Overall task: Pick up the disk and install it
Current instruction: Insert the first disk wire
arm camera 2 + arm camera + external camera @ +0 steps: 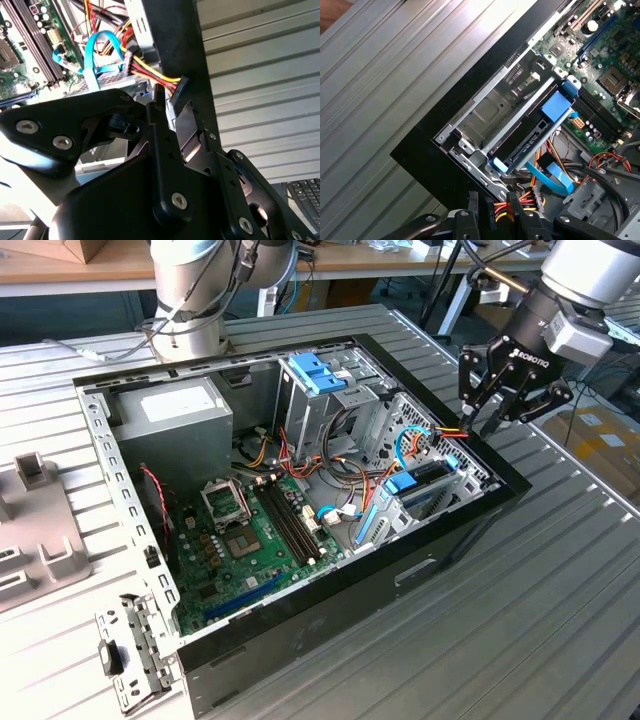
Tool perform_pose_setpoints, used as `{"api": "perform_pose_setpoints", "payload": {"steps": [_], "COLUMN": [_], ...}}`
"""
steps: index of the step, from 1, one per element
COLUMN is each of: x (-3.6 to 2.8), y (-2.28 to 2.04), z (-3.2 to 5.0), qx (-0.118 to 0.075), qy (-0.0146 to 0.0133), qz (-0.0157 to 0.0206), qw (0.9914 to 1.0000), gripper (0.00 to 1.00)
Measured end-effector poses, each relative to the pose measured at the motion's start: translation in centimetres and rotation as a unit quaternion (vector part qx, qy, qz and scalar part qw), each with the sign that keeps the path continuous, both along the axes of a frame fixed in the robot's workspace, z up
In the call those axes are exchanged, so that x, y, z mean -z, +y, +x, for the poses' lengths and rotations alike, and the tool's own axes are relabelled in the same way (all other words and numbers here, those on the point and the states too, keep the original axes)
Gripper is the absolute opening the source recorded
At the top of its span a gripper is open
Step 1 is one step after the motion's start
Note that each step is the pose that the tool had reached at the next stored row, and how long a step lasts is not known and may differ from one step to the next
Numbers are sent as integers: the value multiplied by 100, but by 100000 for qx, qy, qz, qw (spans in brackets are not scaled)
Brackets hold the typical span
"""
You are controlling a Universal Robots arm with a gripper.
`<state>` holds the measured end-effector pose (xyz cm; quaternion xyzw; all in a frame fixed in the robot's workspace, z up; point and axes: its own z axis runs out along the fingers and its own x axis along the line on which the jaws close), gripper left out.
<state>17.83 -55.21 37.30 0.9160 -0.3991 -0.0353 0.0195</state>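
Our tool (497, 418) hangs open and empty over the case (450, 530) corner, by the power plug (176, 84). The disk (532, 137) sits in its bay; we should approach squarely, clear of cables.

The exterior view looks down from above and off a corner of the open computer case (300, 540). Both wrist views sit close over its black edge, apparently facing opposite ways, sharing the cable bundle (150, 75).
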Motion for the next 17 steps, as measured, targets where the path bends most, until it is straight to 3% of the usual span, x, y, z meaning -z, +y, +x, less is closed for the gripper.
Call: {"api": "perform_pose_setpoints", "payload": {"steps": [9,11,12,13,17], "x": [59,64,75,80,80], "y": [11,12,14,15,17], "z": [58,74,99,100,101], "qx": [805,101,-3260,-4684,-5404], "qy": [-2,-1,-1,0,-2], "qz": [-18,-1,-3,5,-3], "qw": [99997,100000,99947,99890,99854], "gripper": [36,36,36,36,36]}}
